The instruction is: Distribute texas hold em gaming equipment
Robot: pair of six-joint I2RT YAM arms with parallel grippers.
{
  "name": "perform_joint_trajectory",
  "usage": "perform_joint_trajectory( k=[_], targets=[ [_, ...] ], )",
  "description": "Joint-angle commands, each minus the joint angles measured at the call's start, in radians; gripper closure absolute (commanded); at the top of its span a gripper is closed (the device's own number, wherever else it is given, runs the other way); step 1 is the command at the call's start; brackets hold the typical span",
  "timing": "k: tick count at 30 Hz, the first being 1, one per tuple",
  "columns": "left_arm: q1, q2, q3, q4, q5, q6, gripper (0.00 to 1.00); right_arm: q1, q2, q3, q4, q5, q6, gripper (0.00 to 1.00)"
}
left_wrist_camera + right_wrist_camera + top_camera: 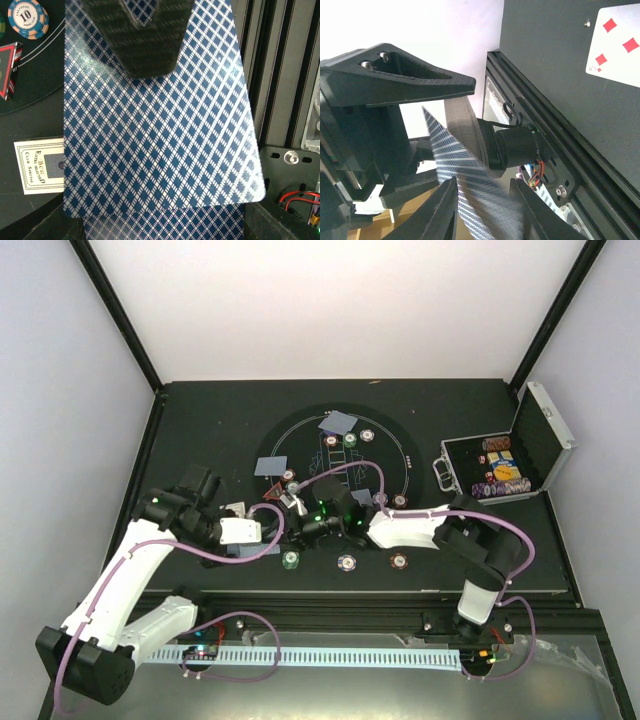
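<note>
Above the desk's near edge, my left gripper clamps a blue-backed card while my right gripper straddles it half-open; letting go too soon would likely drop it.

A blue-checked card blocks most of the counter from the left wrist camera; a five of diamonds runs off frame.

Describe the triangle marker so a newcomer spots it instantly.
Find the big round black mat mid-table. The red triangle marker lies at its near-left edge. It is red and the only three-cornered piece; its neighbours are round chips and rectangular cards.
</note>
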State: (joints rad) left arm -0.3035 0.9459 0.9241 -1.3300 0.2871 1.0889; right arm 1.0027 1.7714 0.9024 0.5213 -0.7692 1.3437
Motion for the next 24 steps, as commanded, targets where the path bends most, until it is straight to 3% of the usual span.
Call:
perform_joint_trajectory(
  k=[1,11,20,24],
  targets=[
    [-0.005,-0.02,0.001,0.014,0.0,0.006,0.98,-0.015,-0.05,-0.012,-0.045,-0.011,-0.028,0.7],
    [-0.005,-0.013,0.002,0.014,0.0,0.005,0.98,-0.043,-0.102,-0.01,-0.177,-0.028,-0.094,0.98],
    [-0.005,-0.015,0.006,0.008,-0.012,0.003,0.98,-0.142,-0.189,0.06,-0.494,-0.046,-0.305,0.99],
    [-0.004,-0.018,0.007,0.002,-0.014,0.001,0.99,-0.237,-0.194,0.206,-0.842,0.05,-0.555,0.99]
  ],
)
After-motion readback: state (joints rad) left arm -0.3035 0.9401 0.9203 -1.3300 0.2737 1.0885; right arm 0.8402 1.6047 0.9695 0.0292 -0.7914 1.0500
